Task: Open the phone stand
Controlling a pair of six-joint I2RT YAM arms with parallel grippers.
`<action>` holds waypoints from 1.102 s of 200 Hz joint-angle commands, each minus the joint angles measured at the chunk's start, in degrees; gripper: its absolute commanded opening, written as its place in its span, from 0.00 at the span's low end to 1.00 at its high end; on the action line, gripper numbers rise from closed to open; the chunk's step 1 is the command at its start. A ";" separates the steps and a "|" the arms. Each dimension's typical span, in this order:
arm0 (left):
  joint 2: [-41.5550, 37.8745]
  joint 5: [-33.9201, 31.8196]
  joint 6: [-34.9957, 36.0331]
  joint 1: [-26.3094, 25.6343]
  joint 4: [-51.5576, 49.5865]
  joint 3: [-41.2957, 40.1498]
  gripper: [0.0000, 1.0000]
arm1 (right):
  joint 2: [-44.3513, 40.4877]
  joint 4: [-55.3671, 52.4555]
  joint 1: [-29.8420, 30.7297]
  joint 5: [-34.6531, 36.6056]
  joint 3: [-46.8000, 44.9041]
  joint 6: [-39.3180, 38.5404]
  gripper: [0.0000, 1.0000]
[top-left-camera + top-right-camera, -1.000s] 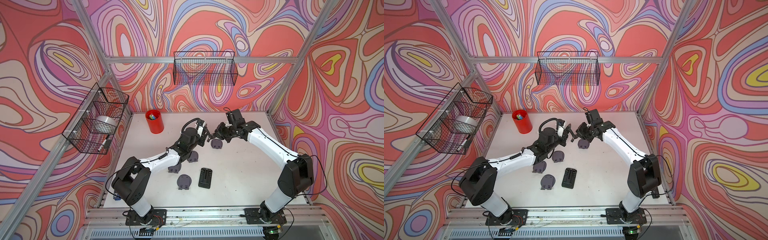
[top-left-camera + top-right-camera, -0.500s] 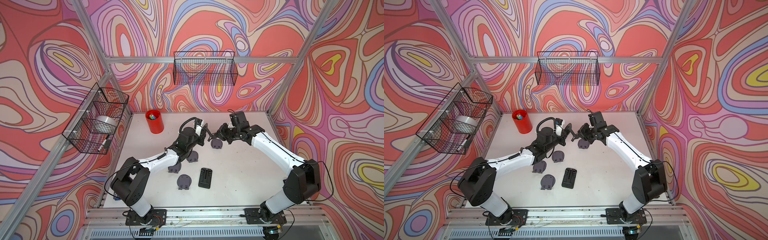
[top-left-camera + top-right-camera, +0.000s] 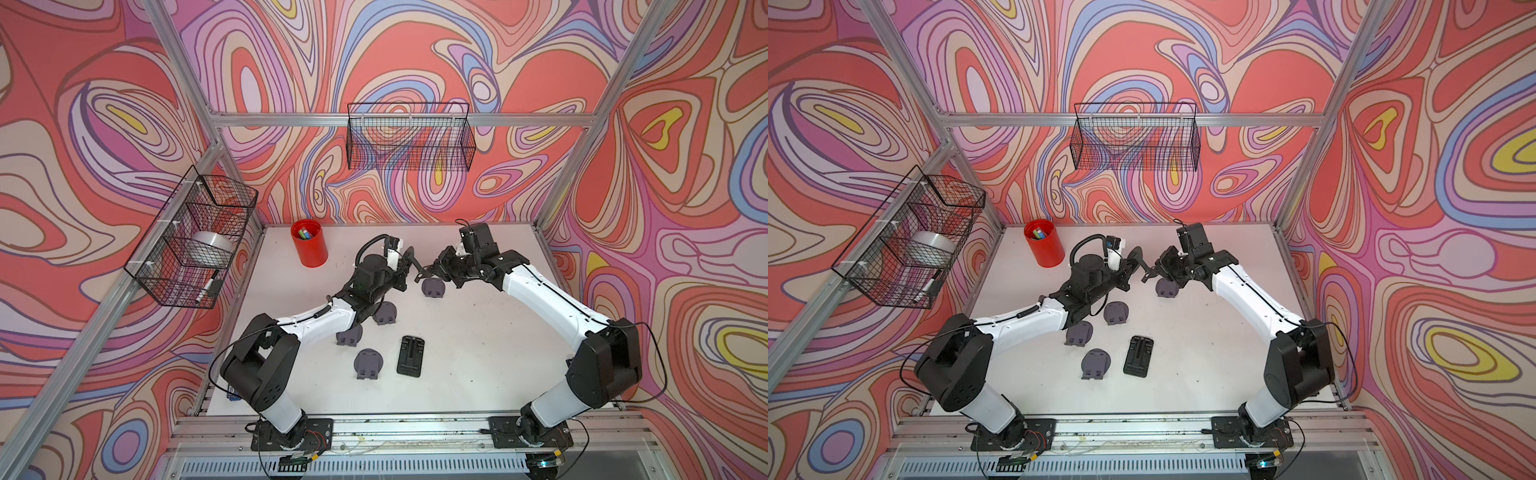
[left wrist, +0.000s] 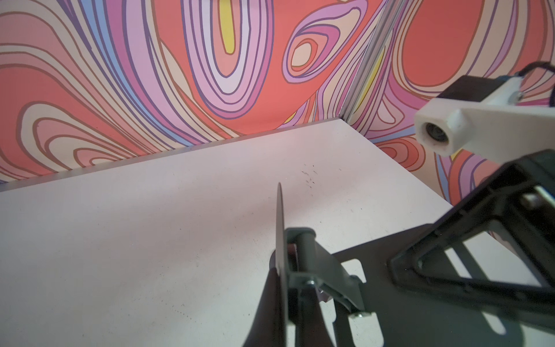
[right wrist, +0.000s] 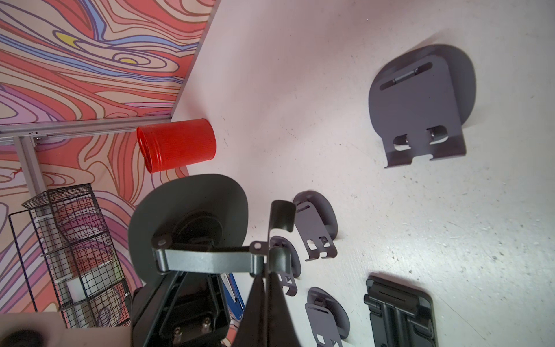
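Held clear of the table between the two arms, toward the back middle of the surface: a dark grey metal folding phone stand, partly unfolded. Clamped by the left gripper at the round base disc, seen edge-on in the left wrist view. Pinched by the right gripper at the flat cradle plate, with its hooked lip and the hinge link plain in the right wrist view. Closed tight on thin metal at both ends.

Underneath, a matt white tabletop, scuffed and speckled with small dark marks, edged in front by an aluminium rail. Lying flat on it: a folded grey stand just below the right gripper, three more folded grey stands beside the left arm, and a black rectangular stand just beside the nearest of those. Standing upright near the back left corner, a red ribbed metal cup with coloured markers inside.

Enclosed on three sides by walls printed with swirls of red, pink, lilac, blue and yellow, framed by aluminium posts. Hung on the back wall, a long black wire basket. Hung on the left wall, a divided black wire basket, with a roll of clear tape in one compartment.
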 commanded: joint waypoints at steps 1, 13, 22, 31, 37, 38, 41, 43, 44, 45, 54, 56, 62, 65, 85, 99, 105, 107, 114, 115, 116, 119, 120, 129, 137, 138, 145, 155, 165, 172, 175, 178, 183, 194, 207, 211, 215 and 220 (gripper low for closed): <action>1.01 -0.32 -3.37 1.23 -0.58 -1.21 0.00 | -3.14 2.82 -0.58 -1.74 0.17 -0.60 0.00; 1.20 0.28 -3.88 1.44 -0.41 -1.04 0.00 | -3.19 2.83 -0.61 -1.74 0.17 -0.70 0.00; 1.38 0.65 -4.22 1.53 -0.36 -0.95 0.00 | -3.22 2.73 -0.65 -1.74 0.25 -0.88 0.00; 1.56 1.20 -4.80 1.74 -0.05 -0.94 0.00 | -3.23 2.80 -0.66 -1.74 0.24 -0.86 0.00; 1.64 1.43 -5.10 1.70 0.00 -0.94 0.00 | -3.22 2.73 -0.66 -1.74 0.20 -0.96 0.00; 1.65 1.49 -5.16 1.77 0.02 -0.94 0.00 | -3.24 2.77 -0.66 -1.74 0.22 -0.95 0.00; 1.71 1.66 -5.33 1.83 0.12 -0.93 0.00 | -3.17 2.79 -0.66 -1.74 0.21 -1.00 0.00; 1.73 1.79 -5.45 1.88 0.13 -0.92 0.00 | -3.18 2.74 -0.66 -1.74 0.17 -1.00 0.00; 1.73 1.89 -5.47 1.91 0.18 -0.93 0.00 | -3.13 2.78 -0.70 -1.70 0.21 -1.02 0.00; 1.73 1.93 -5.57 1.92 0.20 -0.94 0.00 | -3.11 2.79 -0.68 -1.72 0.23 -0.98 0.00; 1.82 2.52 -6.12 2.03 0.48 -1.01 0.00 | -3.16 2.80 -0.66 -1.74 0.24 -1.01 0.00; 1.82 2.62 -6.24 2.09 0.62 -1.03 0.00 | -3.11 2.74 -0.66 -1.74 0.20 -1.07 0.00; 1.90 3.03 -6.64 2.21 0.81 -1.03 0.00 | -3.04 2.81 -0.67 -1.75 0.24 -1.11 0.00; 1.91 3.12 -6.83 2.33 0.81 -1.03 0.00 | -3.06 2.79 -0.68 -1.74 0.22 -1.14 0.00; 2.00 3.89 -7.24 2.41 0.98 -1.11 0.00 | -3.07 2.73 -0.66 -1.83 0.24 -1.25 0.00; 2.08 4.78 -8.04 2.67 1.50 -1.20 0.00 | -3.09 2.79 -0.66 -1.83 0.08 -1.22 0.00; 2.13 5.24 -8.69 2.85 2.06 -1.34 0.00 | -3.02 2.76 -0.67 -1.83 0.00 -1.24 0.00; 2.16 5.37 -8.80 2.89 2.20 -1.37 0.00 | -3.03 2.78 -0.66 -1.83 -0.01 -1.24 0.00; 2.24 5.58 -9.21 2.98 2.41 -1.38 0.00 | -2.96 2.73 -0.67 -1.84 0.07 -1.24 0.00; 2.25 5.63 -9.24 2.98 2.42 -1.34 0.00 | -2.98 2.73 -0.66 -1.84 0.07 -1.22 0.00; 2.26 5.69 -9.25 2.94 2.38 -1.32 0.00 | -2.99 2.77 -0.66 -1.83 0.07 -1.22 0.00; 2.26 5.88 -9.33 3.02 2.34 -1.30 0.00 | -2.98 2.73 -0.66 -1.83 0.11 -1.24 0.00; 2.31 5.87 -9.39 3.05 2.34 -1.30 0.00 | -2.95 2.73 -0.66 -1.83 0.09 -1.32 0.00; 2.35 6.19 -9.53 3.07 2.42 -1.21 0.00 | -2.92 2.82 -0.67 -1.83 0.04 -1.24 0.00; 2.44 6.51 -9.66 3.07 2.44 -1.13 0.00 | -2.97 2.75 -0.66 -1.92 0.11 -1.28 0.00; 2.44 6.57 -9.68 3.12 2.48 -1.12 0.00 | -2.99 2.73 -0.66 -1.92 0.09 -1.33 0.00; 2.52 6.82 -10.08 3.19 2.70 -1.25 0.00 | -2.94 2.74 -0.66 -1.92 0.07 -1.39 0.00; 2.66 7.10 -10.66 3.41 3.20 -1.46 0.00 | -2.96 2.78 -0.70 -1.92 0.08 -1.41 0.00; 2.79 7.33 -10.97 3.49 3.34 -1.52 0.00 | -2.99 2.75 -0.67 -1.92 0.07 -1.39 0.00; 2.79 7.49 -11.18 3.54 3.46 -1.63 0.00 | -2.92 2.75 -0.70 -1.96 0.11 -1.42 0.00; 2.79 7.59 -11.12 3.59 3.55 -1.59 0.00 | -2.98 2.79 -0.66 -1.92 0.08 -1.40 0.00; 2.79 7.75 -11.07 3.60 3.55 -1.56 0.00 | -2.94 2.85 -0.66 -1.99 0.16 -1.46 0.00; 2.87 7.94 -10.93 3.60 3.41 -1.48 0.00 | -2.88 2.76 -0.66 -1.99 0.24 -1.48 0.00; 2.96 8.55 -10.56 3.59 2.94 -1.09 0.00 | -2.82 2.67 -0.66 -2.01 0.56 -1.53 0.00; 3.05 9.40 -9.68 3.48 2.31 -0.61 0.00 | -2.64 2.08 -0.68 -2.01 1.03 -1.81 0.00; 3.05 9.54 -9.34 3.36 2.12 -0.47 0.00 | -2.51 1.85 -0.68 -2.01 1.19 -1.89 0.00; 3.05 9.64 -9.00 3.27 1.87 -0.34 0.00 | -2.33 1.62 -0.66 -1.96 1.45 -1.99 0.00; 3.14 9.78 -8.36 3.04 1.69 -0.12 0.00 | -2.22 1.38 -0.68 -2.07 1.72 -2.20 0.00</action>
